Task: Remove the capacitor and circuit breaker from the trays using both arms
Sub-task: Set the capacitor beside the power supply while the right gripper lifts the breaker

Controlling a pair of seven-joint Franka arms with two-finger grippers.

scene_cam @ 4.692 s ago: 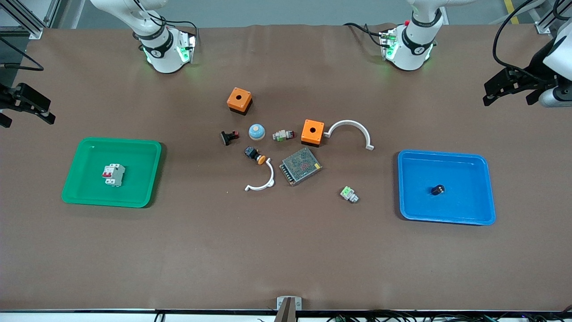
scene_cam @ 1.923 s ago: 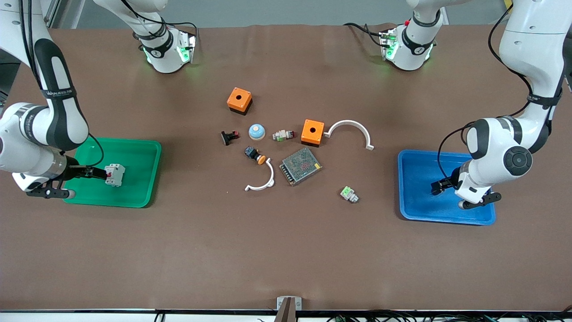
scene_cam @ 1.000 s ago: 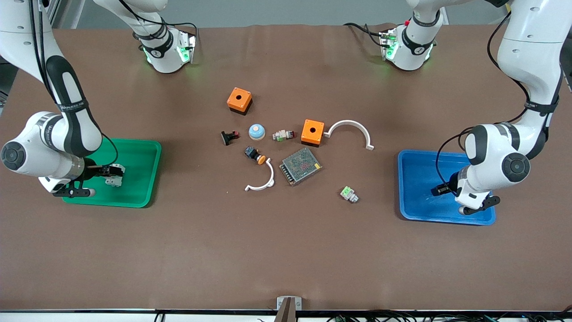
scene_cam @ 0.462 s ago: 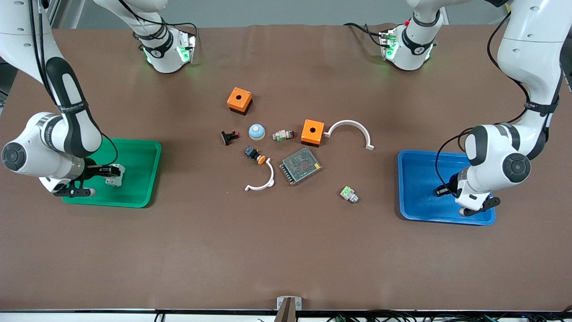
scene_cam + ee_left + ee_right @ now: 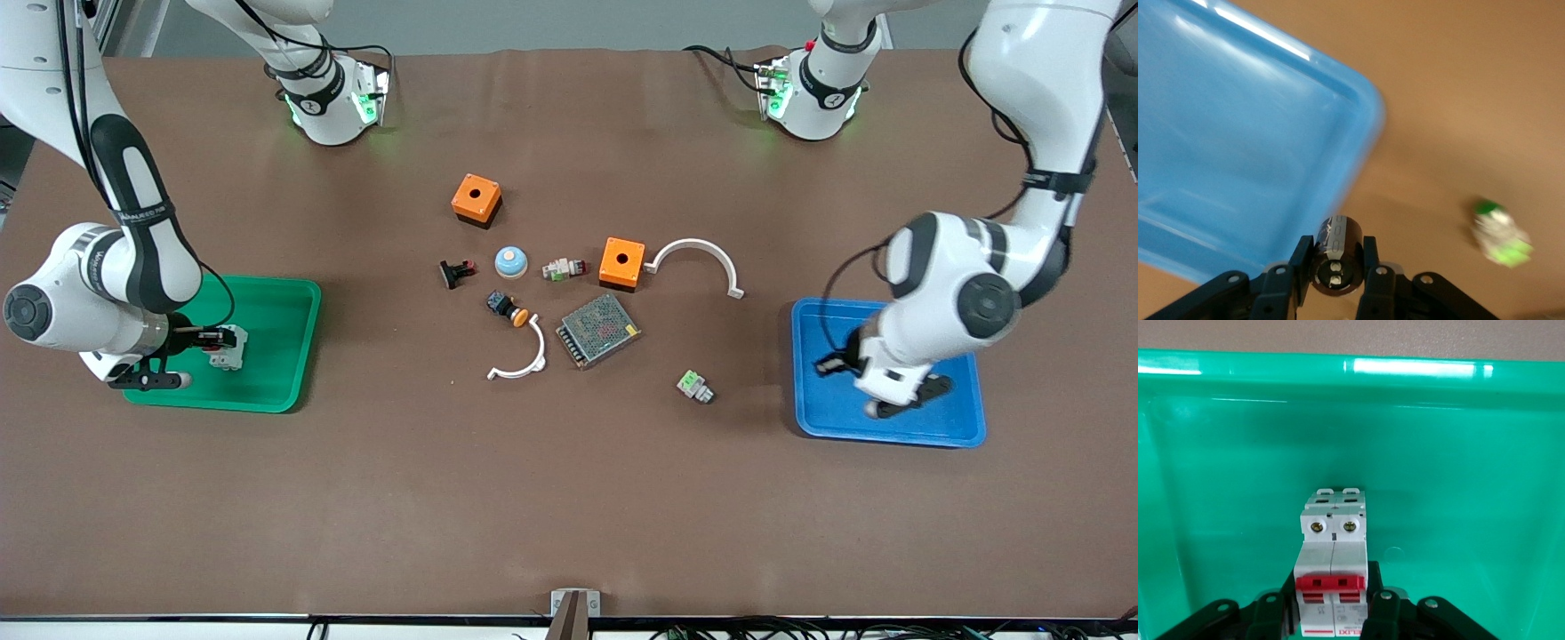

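Grippers clamp capacitor (image 5: 1336,255) and breaker (image 5: 1333,587) over trays.

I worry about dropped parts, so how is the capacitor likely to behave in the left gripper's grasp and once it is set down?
The capacitor is a small, smooth black cylinder pinched across its round sides by the left gripper, so it may twist or slip. Set down on its side, it would probably roll. It looks rigid and light.
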